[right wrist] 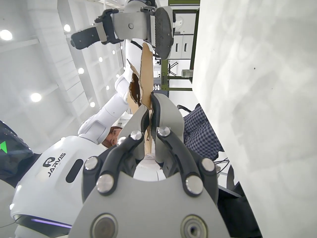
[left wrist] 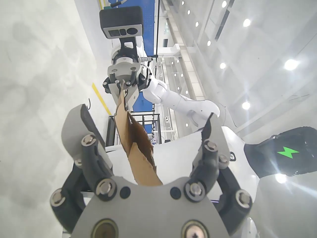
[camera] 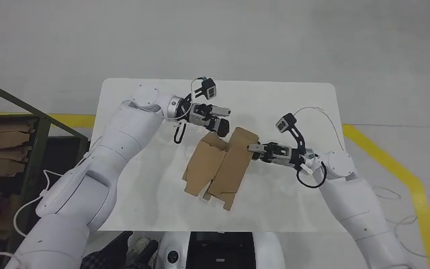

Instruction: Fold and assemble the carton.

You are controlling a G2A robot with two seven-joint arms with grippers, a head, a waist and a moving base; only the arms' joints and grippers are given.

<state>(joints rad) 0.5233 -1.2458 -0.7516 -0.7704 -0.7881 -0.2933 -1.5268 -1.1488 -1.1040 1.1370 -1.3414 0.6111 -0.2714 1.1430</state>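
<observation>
Pinches the right edge of the brown carton [camera: 215,165] with the right gripper [right wrist: 151,100], clamped flat on the cardboard. Holds the left gripper [left wrist: 146,113] at the opposite edge with fingers spread wide, cardboard beside them and touching neither. Shows the carton partly opened over the middle of the white counter [camera: 134,202], raised at the gripped edge; cannot tell whether its near end rests on the surface.
</observation>
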